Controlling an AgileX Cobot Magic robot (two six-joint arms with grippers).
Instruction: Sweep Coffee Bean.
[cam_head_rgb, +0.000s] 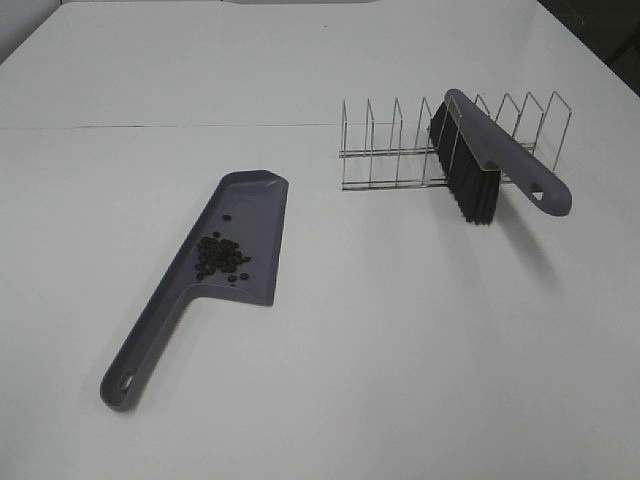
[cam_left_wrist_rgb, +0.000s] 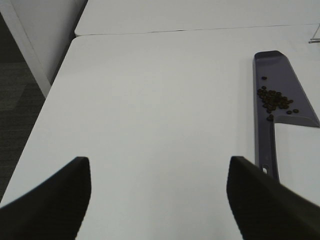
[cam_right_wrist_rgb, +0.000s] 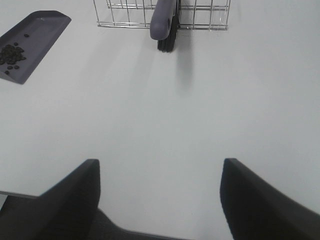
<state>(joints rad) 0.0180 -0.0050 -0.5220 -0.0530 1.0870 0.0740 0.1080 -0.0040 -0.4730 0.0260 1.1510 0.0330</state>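
Observation:
A grey-purple dustpan (cam_head_rgb: 235, 235) lies flat on the white table, handle toward the front left. A cluster of tiny dark coffee beans (cam_head_rgb: 220, 256) sits inside the pan near the handle end; it also shows in the left wrist view (cam_left_wrist_rgb: 274, 99) and the right wrist view (cam_right_wrist_rgb: 11, 53). A grey-purple brush (cam_head_rgb: 497, 150) with black bristles (cam_head_rgb: 468, 180) leans in a wire rack (cam_head_rgb: 400, 145). My left gripper (cam_left_wrist_rgb: 157, 195) is open and empty, well short of the dustpan (cam_left_wrist_rgb: 274, 80). My right gripper (cam_right_wrist_rgb: 160, 195) is open and empty, far from the brush (cam_right_wrist_rgb: 164, 20). Neither gripper shows in the exterior high view.
The wire rack (cam_right_wrist_rgb: 130, 12) stands at the back right of the white table (cam_head_rgb: 400, 330). A seam between two tabletops (cam_head_rgb: 150, 127) runs across the back. The table's left edge (cam_left_wrist_rgb: 47, 100) drops to a dark floor.

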